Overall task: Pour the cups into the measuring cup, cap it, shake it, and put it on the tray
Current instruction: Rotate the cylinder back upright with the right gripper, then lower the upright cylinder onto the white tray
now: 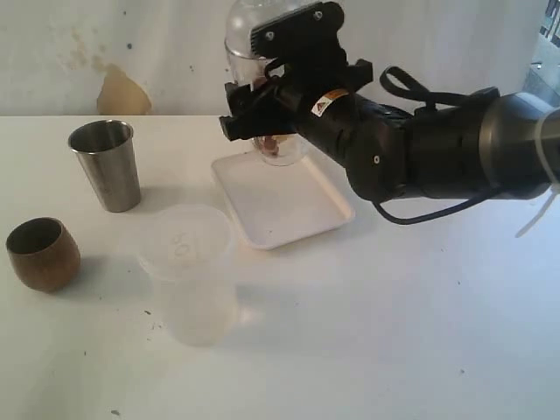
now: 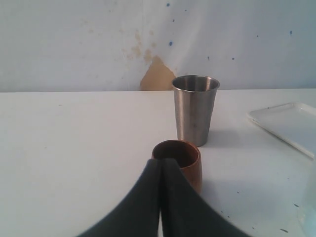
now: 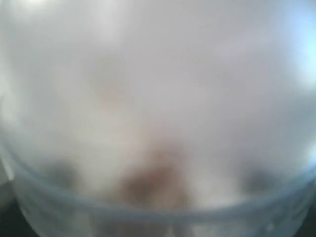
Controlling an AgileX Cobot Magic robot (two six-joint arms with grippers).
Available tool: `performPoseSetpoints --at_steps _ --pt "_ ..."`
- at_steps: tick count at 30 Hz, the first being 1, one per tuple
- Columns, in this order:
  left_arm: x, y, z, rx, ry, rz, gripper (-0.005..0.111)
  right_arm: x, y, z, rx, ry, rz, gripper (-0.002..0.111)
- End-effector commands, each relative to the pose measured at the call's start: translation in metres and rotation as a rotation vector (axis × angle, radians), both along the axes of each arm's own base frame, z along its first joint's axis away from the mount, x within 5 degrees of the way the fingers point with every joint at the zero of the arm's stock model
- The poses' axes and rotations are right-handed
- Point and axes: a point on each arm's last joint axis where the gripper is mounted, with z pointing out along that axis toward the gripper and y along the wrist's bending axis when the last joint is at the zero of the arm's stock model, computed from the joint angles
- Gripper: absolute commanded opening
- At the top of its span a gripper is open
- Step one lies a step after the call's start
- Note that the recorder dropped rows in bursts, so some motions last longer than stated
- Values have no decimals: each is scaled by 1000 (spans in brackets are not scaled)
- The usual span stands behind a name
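looks like the set-down step — right gripper (image 1: 262,118) grips the capped measuring cup (image 1: 238,39) over the tray (image 1: 289,206), so lower gently, then release; left gripper (image 2: 161,170) closed, empty

The steel tumbler (image 1: 105,166), wooden cup (image 1: 42,254) and frosted container (image 1: 188,276) crowd the left, the right arm (image 1: 420,153) overhangs the tray (image 1: 289,214), and the front-right table (image 1: 411,341) lies open.

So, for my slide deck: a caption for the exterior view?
Right gripper holds the measuring cup at the tray's far end; steel cup and wooden cup stand to its left.
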Motion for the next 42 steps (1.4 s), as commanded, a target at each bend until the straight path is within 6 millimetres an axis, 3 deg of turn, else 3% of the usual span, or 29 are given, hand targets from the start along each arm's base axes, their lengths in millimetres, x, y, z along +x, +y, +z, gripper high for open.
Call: performPoseSetpoints --at_steps 1,13,16,20,25,30,34,38,42 --pt "0 0 0 -8 -12 -2 0 1 -3 12 121 -19 -36 0" --pt "0 0 0 -8 -12 -2 0 1 -3 13 120 -30 -38 0" --pt "0 0 0 -8 -12 -2 0 4 -7 17 190 -97 -90 0" --pt "0 0 0 -8 -12 -2 0 13 -5 -5 99 -121 -112 0" --pt "0 0 0 -8 -12 -2 0 44 -19 -39 87 -40 -190 0" --pt "0 0 0 -8 -12 -2 0 67 -33 -76 171 78 -234 14" --pt "0 0 0 -8 -12 -2 0 76 -19 -96 76 63 -101 19" --pt "0 0 0 -8 -12 -2 0 82 -15 -107 154 98 -99 28" --pt "0 0 0 -8 -12 -2 0 85 -14 -107 164 84 -105 61"
